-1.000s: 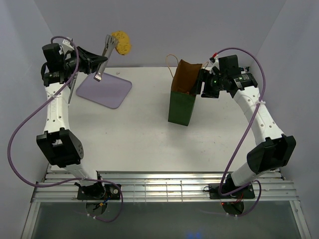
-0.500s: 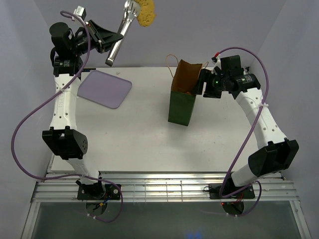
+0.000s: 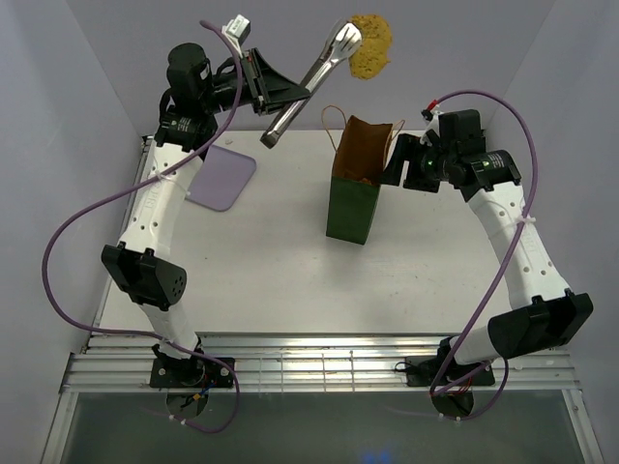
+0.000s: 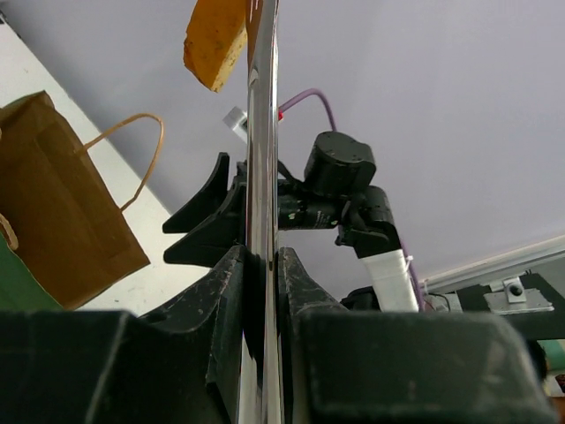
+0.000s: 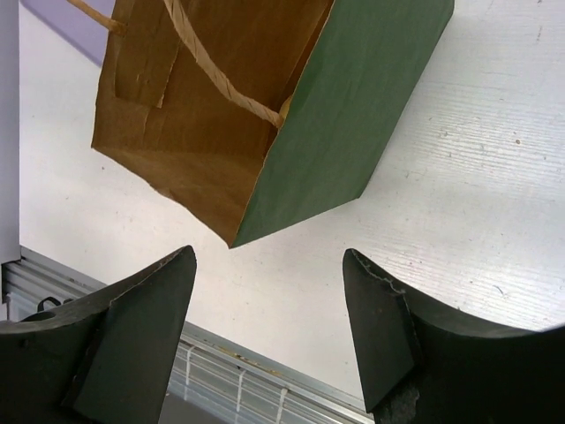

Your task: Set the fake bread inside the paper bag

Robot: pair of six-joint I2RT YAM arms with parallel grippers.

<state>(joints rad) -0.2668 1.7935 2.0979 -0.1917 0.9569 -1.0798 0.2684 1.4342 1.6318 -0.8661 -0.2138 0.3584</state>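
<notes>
Two grippers, one pair of tongs, one piece of bread, one bag and one tray are in view. The left gripper [image 3: 295,92] is clamped tight on the shiny tongs [image 3: 324,63], gripping them partway along. The tongs reach up and away from it, and at their far tip they pinch the yellowish bread [image 3: 370,46], high in the air. Below and ahead of that tip stands the bag [image 3: 353,208], upright with its brown mouth open and the string handles loose at the rim. The right gripper [image 3: 390,162] has its jaws apart and holds nothing. It sits just beside the bag's right rim, and whether it touches cannot be told. The lilac tray [image 3: 227,174] lies below the left arm, well apart from the bag. Bare table [image 3: 271,251] runs around the bag on its near and left sides.
</notes>
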